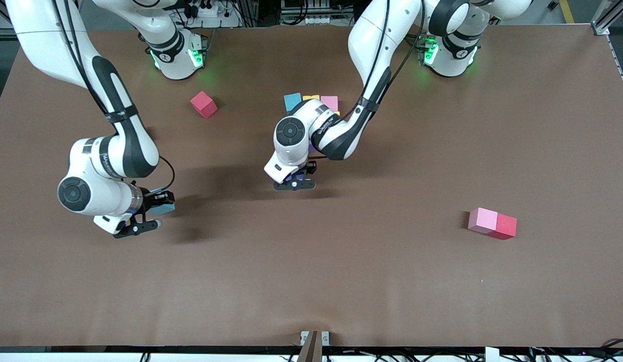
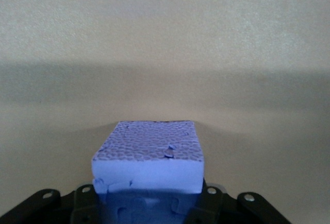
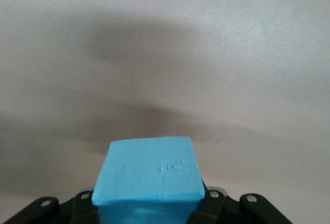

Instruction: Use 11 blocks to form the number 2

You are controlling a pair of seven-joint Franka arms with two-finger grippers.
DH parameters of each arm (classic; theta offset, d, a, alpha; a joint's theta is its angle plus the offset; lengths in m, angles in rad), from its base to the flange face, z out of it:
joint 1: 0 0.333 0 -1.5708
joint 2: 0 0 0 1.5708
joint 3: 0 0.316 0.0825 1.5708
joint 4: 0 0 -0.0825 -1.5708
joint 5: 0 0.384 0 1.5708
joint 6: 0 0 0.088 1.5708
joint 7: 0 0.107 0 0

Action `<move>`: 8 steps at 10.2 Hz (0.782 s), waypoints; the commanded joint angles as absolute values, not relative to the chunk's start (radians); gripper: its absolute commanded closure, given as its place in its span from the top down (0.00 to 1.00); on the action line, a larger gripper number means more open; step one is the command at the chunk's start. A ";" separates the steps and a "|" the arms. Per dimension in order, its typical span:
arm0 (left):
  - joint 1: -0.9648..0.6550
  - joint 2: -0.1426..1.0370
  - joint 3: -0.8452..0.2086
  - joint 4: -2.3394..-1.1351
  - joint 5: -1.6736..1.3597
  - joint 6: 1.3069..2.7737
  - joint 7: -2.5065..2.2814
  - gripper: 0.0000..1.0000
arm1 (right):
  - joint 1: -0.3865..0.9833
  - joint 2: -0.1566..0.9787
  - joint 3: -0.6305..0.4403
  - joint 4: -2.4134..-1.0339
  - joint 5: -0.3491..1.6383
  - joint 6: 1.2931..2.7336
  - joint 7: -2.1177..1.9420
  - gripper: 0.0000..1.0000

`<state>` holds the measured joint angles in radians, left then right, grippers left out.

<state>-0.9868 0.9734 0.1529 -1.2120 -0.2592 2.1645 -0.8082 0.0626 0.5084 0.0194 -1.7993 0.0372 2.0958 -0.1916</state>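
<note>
Count on the brown table [image 1: 391,281]: one red cube [image 1: 203,104] alone near the right arm's base; one red cube [image 1: 506,227] touching a pink block [image 1: 482,220] toward the left arm's end.

A row of three blocks sits mid-table, just at 12 o'clock of the left arm's wrist: cyan [image 1: 292,101], yellow [image 1: 311,97], pink [image 1: 330,103]. Anything more under that arm is hidden. No containers.

Left gripper [image 1: 294,184] hangs low over mid-table, at 6 o'clock of the row. Its jaws are clamped on a purple block [image 2: 149,157]; in the left wrist view the block sits squarely between them.

Right gripper [image 1: 140,221] is over the table's right-arm end, at 6 o'clock of the lone red cube. Its jaws are closed around a cyan block [image 3: 148,172], which is centred between them.
</note>
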 commanded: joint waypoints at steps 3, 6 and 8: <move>-0.997 0.997 0.175 -1.206 -0.284 2.163 -0.782 0.50 | 0.071 0.523 0.017 -1.773 0.037 2.088 -0.255 0.00; -0.999 0.999 0.172 -1.206 -0.287 2.164 -0.792 0.50 | 0.072 0.523 0.017 -1.772 0.038 2.085 -0.253 0.00; -1.002 1.008 0.169 -1.204 -0.288 2.164 -0.804 0.50 | 0.074 0.523 0.017 -1.766 0.040 2.085 -0.252 0.00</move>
